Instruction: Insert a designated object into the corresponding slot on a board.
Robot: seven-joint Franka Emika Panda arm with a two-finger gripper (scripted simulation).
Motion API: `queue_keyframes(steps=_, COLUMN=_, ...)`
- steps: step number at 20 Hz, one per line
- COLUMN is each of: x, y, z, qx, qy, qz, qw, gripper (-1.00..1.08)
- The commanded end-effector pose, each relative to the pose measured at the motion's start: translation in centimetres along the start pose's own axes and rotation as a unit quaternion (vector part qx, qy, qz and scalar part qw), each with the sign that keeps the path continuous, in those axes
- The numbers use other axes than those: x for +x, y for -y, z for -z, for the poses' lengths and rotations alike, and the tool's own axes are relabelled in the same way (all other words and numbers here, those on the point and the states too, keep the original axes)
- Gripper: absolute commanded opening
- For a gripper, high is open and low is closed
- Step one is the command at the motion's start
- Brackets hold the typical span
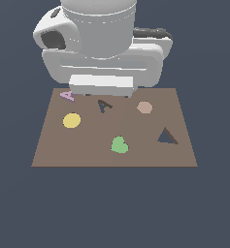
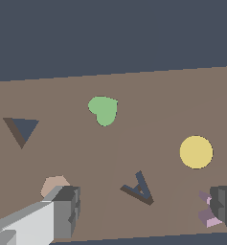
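Observation:
The brown board [image 1: 48,150] lies flat. The pale pink-lilac A block [image 1: 67,95] lies on the board's far corner at the exterior view's left. It also shows in the wrist view [image 2: 206,211], partly hidden behind one finger [image 2: 225,206]. The dark A-shaped slot [image 1: 104,105] lies to the exterior view's right of the block and shows in the wrist view [image 2: 140,189]. My gripper [image 1: 102,94] hangs low over the board's far edge, mostly hidden under the hand. In the wrist view the gripper [image 2: 146,206] is open wide and empty, with the slot between the fingers.
On the board are a yellow disc [image 1: 72,120], a green heart [image 1: 119,145], a tan hexagon [image 1: 144,107] near my other finger [image 2: 64,210], and a larger dark triangular cutout [image 1: 167,136]. The arm's white body [image 1: 102,43] blocks the view behind the board.

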State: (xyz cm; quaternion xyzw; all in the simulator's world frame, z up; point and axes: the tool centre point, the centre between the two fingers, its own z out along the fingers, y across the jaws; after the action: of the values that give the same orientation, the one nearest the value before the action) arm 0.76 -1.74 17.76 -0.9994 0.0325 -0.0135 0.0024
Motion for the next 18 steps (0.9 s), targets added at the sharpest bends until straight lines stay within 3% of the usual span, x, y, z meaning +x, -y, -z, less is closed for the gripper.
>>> queue_keyframes(steps=1, x=0.0, y=0.0, z=0.0, qx=0.0, qy=0.0, qz=0.0, qw=1.0, gripper=1.0)
queue_keyframes(steps=9, x=-0.6, y=-0.1, z=-0.3, qx=0.0, qy=0.0, qz=0.02, qw=0.9998, gripper=1.0)
queue_keyframes(steps=18, x=-2.4, y=-0.7, z=-1.4, qx=0.001, qy=0.001, qz=0.09, qw=0.9959, gripper=1.0)
